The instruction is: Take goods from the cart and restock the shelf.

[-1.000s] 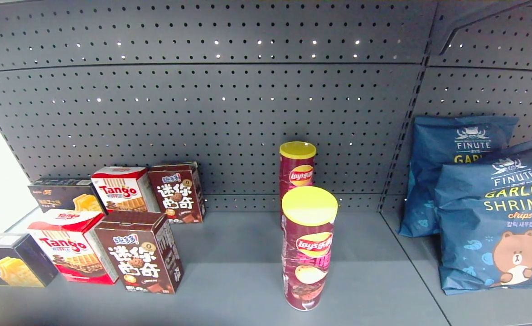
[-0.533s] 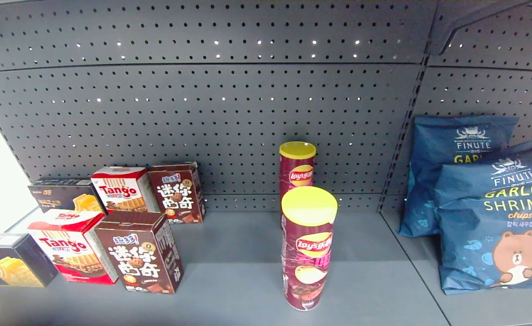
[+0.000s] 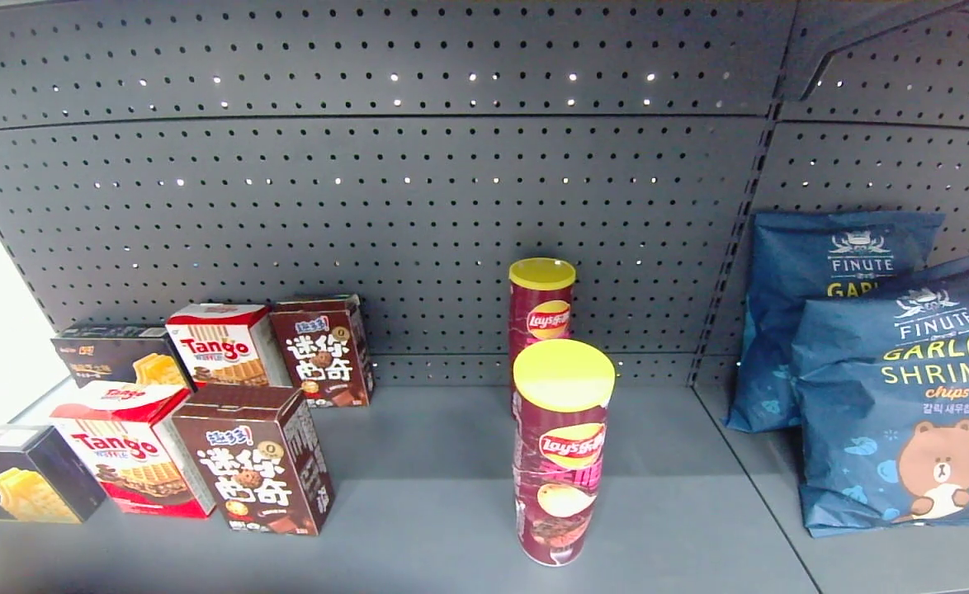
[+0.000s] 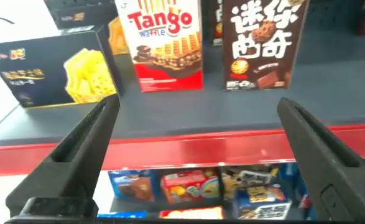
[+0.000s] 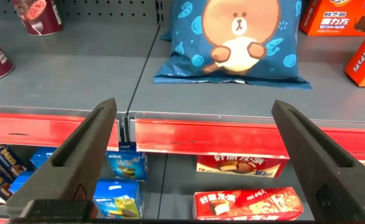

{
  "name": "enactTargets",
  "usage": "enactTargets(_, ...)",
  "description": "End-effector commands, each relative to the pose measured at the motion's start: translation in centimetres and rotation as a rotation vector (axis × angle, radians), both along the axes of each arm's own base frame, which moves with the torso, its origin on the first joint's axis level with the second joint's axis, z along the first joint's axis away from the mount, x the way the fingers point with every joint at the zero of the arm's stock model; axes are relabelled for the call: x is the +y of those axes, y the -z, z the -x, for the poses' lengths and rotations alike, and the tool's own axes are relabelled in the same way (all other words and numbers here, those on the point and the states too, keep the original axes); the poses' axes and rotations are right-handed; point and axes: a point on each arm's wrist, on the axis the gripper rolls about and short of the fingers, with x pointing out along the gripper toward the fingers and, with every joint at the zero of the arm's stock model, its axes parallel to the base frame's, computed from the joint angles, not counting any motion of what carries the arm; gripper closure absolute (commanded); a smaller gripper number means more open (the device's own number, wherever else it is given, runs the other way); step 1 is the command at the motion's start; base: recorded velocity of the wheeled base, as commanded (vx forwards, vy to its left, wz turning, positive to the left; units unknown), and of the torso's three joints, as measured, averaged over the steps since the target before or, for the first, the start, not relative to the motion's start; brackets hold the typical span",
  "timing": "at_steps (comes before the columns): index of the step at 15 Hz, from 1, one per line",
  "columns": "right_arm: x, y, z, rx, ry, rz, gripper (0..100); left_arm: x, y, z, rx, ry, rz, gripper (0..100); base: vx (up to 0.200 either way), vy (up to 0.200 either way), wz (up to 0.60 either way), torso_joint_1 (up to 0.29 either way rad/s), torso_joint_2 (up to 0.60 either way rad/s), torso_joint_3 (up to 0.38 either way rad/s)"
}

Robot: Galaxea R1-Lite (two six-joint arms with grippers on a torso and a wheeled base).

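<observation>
Grey shelf (image 3: 435,462) — front can (image 3: 563,454) upright; left claw (image 4: 198,104), right claw (image 5: 194,107) gaping.

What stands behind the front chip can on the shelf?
Behind the front chip can stands a second can with the same yellow lid, near the pegboard back panel. Its lower part is covered by the front one.

Shelf (image 3: 418,462), head view, left to right; at the left, a front row of three boxes side by side: cracker box (image 3: 18,483), wafer box (image 3: 129,450), cookie box (image 3: 257,462); rear row of boxes (image 3: 224,345) directly behind them, nearer the back panel (image 3: 369,206); centre: front can (image 3: 560,454) upright, rear can (image 3: 541,309) upright just behind it, close to the panel; right of the upright (image 3: 732,272): front bag (image 3: 897,404) standing before rear bag (image 3: 815,280); right wrist view: packages (image 5: 257,202) on the level beneath the shelf.
</observation>
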Motion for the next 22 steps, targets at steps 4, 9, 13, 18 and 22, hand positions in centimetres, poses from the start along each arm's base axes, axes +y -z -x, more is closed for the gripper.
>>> enactTargets(4,0.00,-0.01,-0.03,0.004,0.001,0.001,0,-0.27,0.42,0.27,0.002,0.125,0.004,0,0.000,0.000,0.00,0.000,0.00,0.000)
enactTargets(9,0.00,-0.01,-0.03,0.004,0.000,0.000,0,-0.27,0.42,0.27,0.004,0.125,0.027,0,0.000,0.000,0.00,0.000,0.00,0.000)
enactTargets(13,0.00,-0.01,-0.03,0.004,0.000,0.001,0,-0.26,0.42,0.27,0.004,0.121,0.036,0,0.000,0.000,0.00,0.000,0.00,0.000)
enactTargets(18,0.00,-0.01,-0.03,0.004,0.000,0.001,0,-0.29,0.42,0.27,0.000,0.133,-0.027,0,0.000,0.000,0.00,0.000,0.00,0.000)
enactTargets(22,0.11,0.14,0.55,-0.071,0.063,-0.006,0,-0.24,0.42,0.27,0.003,0.112,0.014,0,0.000,0.000,0.00,0.000,0.00,0.000)
